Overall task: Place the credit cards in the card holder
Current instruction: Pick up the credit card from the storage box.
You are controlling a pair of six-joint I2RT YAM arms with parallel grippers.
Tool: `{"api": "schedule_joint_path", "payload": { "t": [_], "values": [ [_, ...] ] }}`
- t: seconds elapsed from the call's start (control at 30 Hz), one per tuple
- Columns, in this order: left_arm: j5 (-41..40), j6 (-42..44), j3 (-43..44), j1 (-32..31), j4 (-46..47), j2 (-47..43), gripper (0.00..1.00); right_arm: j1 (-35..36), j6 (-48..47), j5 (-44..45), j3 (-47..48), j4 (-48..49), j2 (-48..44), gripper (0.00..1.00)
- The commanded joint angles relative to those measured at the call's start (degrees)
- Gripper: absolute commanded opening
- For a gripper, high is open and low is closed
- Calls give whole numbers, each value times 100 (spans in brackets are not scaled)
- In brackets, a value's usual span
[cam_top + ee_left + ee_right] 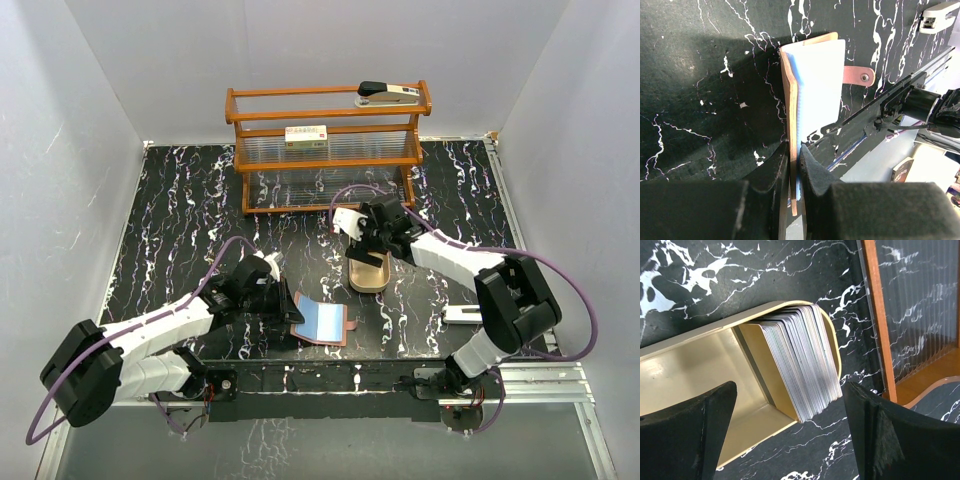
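marble-look table (180, 220), leather-look card holder (792, 115), wooden rack (300, 115)

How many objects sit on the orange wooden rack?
2. A black-and-white stapler lies on the top tier at the right; a cream-and-yellow box stands on the middle tier. The right arm hides part of the lowest tier.

Cards (800, 365) in tray (690, 365) right of holder (791, 115)

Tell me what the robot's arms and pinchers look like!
The left arm and right arm are white tubes with chunky black round joints. A thin purple cable loops along each one. The left gripper and right gripper each have two black, wedge-shaped fingers with a foamy-looking surface.
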Motion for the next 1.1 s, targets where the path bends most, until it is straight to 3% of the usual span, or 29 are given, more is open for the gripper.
{"api": "schedule_joint_path", "payload": {
  "t": [0.0, 0.27, 0.5, 0.9, 1.07],
  "values": [
    [99, 72, 1, -21, -38, -257, 9, 13, -250, 244, -63, 645, 128, 86],
    [75, 59, 4, -23, -73, -312, 10, 115, -266, 829, -305, 1473, 343, 86],
    [58, -48, -75, -22, 104, -270, 11, 119, -211, 1385, -395, 2132, 430, 78],
    [39, -30, -38, -27, 81, -198, 11, 110, -245, 1366, -454, 2242, 256, 65],
    [13, -78, -111, -27, 107, -252, 11, 115, -131, 1349, -336, 2050, 260, 45]
  ]
}}
